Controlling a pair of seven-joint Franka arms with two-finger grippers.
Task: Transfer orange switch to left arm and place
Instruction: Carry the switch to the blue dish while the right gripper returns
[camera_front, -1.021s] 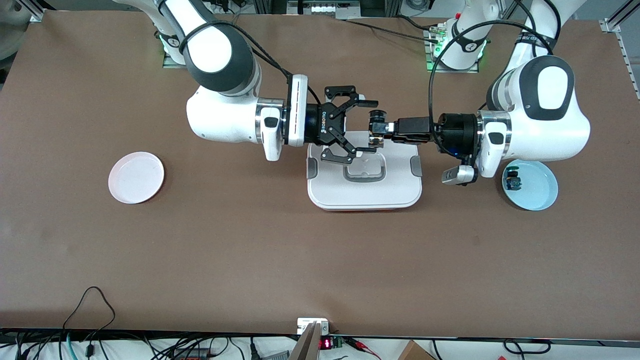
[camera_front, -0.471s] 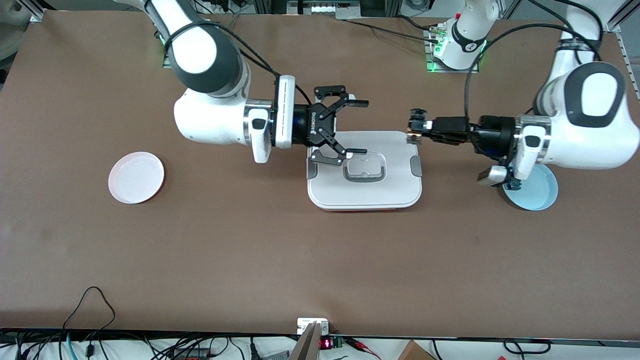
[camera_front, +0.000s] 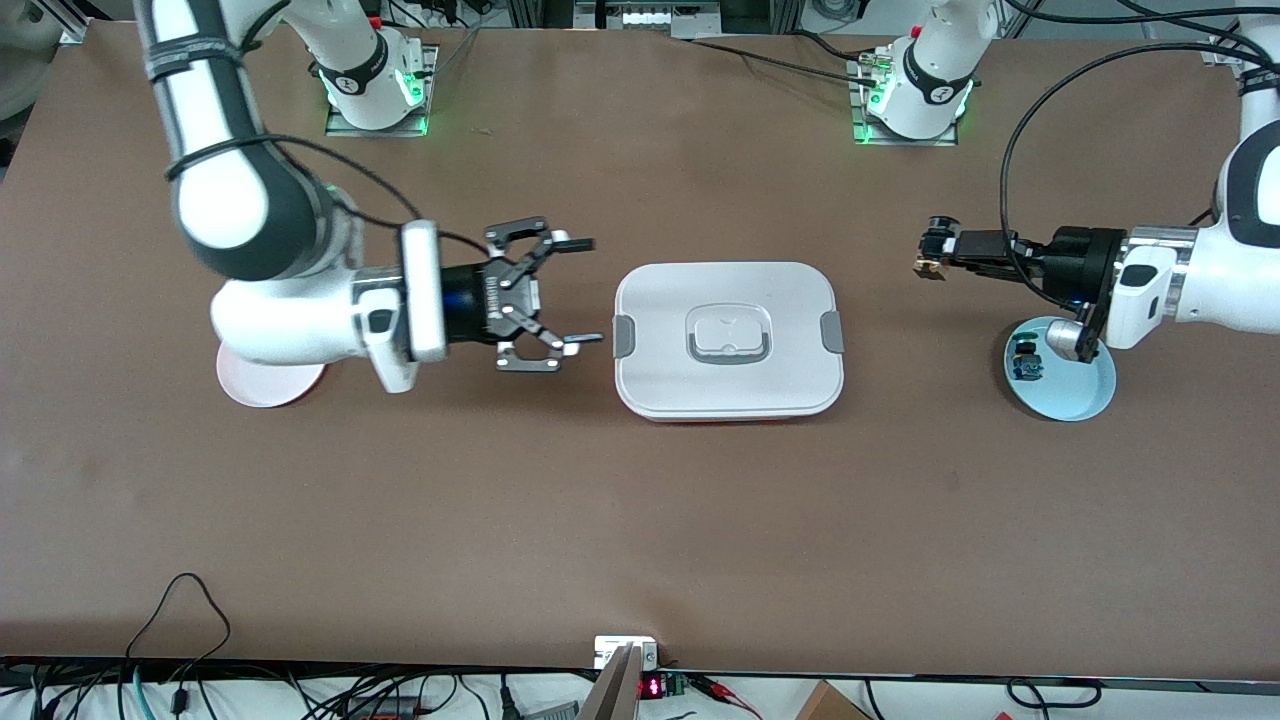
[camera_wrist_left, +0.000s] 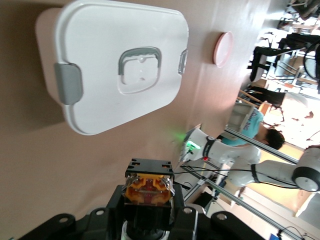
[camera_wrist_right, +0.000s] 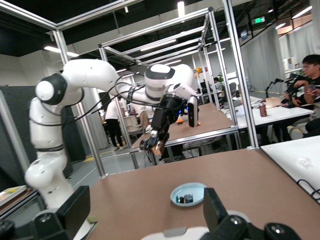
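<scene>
Left gripper (camera_front: 928, 254) grasping the tiny orange-capped black switch (camera_front: 936, 252) above the desk; right gripper (camera_front: 583, 291) released, near the white lidded plastic box (camera_front: 728, 340).

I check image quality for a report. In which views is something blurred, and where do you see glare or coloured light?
Front view: sharp and evenly lit; green lamps glow at both arm bases. Left wrist view: the orange switch close to the lens looks soft, the box is bright but readable. Right wrist view: ceiling lights glare, and the right gripper is dark and blurred.

No text or label can be read.
</scene>
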